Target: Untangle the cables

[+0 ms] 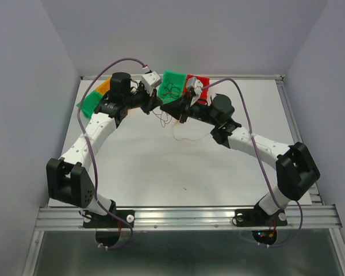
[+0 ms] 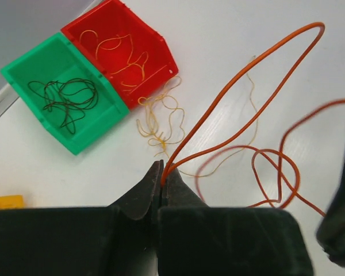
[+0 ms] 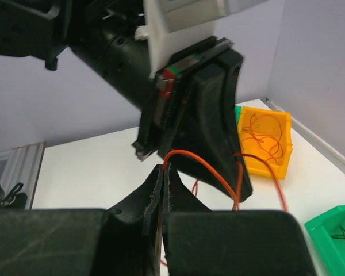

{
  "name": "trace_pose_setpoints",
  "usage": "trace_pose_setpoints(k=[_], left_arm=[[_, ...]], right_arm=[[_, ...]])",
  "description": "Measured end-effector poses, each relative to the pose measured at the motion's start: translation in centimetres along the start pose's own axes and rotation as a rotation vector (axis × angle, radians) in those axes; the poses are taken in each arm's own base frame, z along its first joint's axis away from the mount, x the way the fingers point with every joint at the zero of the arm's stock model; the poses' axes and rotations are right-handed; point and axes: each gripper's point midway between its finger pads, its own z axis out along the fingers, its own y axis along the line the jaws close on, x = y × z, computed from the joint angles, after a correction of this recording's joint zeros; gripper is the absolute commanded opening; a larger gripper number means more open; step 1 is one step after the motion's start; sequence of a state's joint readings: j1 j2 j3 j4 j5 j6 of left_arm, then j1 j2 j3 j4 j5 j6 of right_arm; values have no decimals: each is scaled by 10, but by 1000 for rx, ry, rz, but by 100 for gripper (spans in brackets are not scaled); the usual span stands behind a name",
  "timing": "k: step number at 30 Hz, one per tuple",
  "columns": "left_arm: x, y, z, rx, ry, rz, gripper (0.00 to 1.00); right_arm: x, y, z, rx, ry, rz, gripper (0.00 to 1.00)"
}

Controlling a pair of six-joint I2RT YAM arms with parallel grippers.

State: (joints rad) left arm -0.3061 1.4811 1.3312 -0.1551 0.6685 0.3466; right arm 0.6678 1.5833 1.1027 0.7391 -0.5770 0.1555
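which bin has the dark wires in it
The green bin; its dark wires are coiled inside, while the red bin beside it holds pale orange wires.

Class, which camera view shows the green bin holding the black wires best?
The left wrist view: the whole green bin lies open to the camera, with the black wires looped inside. The top external view shows the bin small and distant. The right wrist view catches only one corner, probably of this bin.

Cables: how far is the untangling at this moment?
Done: dark cables lie in the green bin, yellow cables in the red bin. In hand: left gripper and right gripper each pinch an orange cable. Remaining: its crossed loops and yellow strands on the table.
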Motion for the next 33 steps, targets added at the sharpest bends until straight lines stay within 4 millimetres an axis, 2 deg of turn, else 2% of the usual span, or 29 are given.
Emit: trace_pose_setpoints(k=[3,7,12,17,23,28,33], left_arm=[[-2,-17,-9,48,-39,6,0],[-19,-40,-27,102,-135,61,0],[-24,-61,-39,158,-208,93,0],[-21,-65,-35,193,-221,87,0],[-15,-59,-23,202,-214,59,0],[-10,-57,-16,209,-202,21,5],[-18,-58,-16,218,-229,7,11]], right_arm=[[-5,-10,0,39,-6,-8,1],[-3,-22,-2,89,0,-1,0],[-4,-31,-5,133,-4,10,1],[-5,-32,-4,139,-9,27,1],[-3,-30,-2,126,-15,51,1],[-6,-27,0,99,-40,43,1],[-15,-24,1,83,-78,29,0]])
